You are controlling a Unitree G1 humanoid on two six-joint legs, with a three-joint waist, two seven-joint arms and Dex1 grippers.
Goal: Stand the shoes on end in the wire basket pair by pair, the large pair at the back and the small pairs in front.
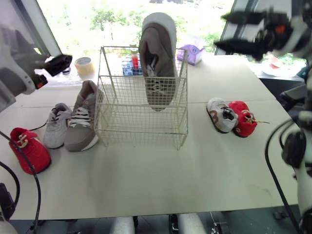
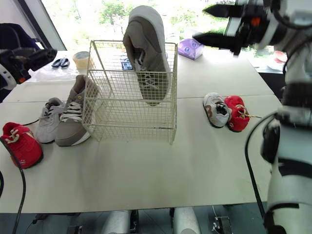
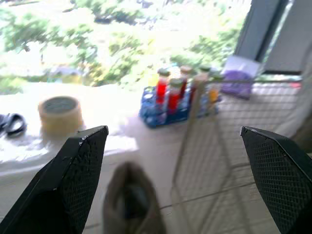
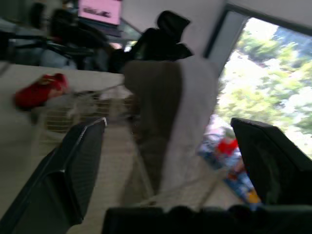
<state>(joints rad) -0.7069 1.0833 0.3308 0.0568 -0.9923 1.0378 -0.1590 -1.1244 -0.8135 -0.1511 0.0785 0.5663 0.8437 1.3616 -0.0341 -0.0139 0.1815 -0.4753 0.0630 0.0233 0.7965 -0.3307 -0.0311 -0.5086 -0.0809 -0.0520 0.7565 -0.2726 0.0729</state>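
Where suede shoe [image 1: 159,53] stands, boxy wire basket [image 1: 136,117]

Table [image 1: 146,180]: pale matte top with one seam [image 1: 197,102] running across it from side to side.

Window [image 1: 112,19]: located behind the table's far edge. Strong daylight enters through it, and green trees [image 3: 122,44] show beyond the glass.

Left frame post [image 2: 35,22]: dark, behind the table's far left corner.

Right frame post [image 3: 261,34]: dark, behind the table's far right corner.

Floor [image 1: 243,219]: grey, visible below the table's near edge.

White wall [image 4: 146,9] and lit pink screen [image 4: 100,9]: beyond the table's left end.
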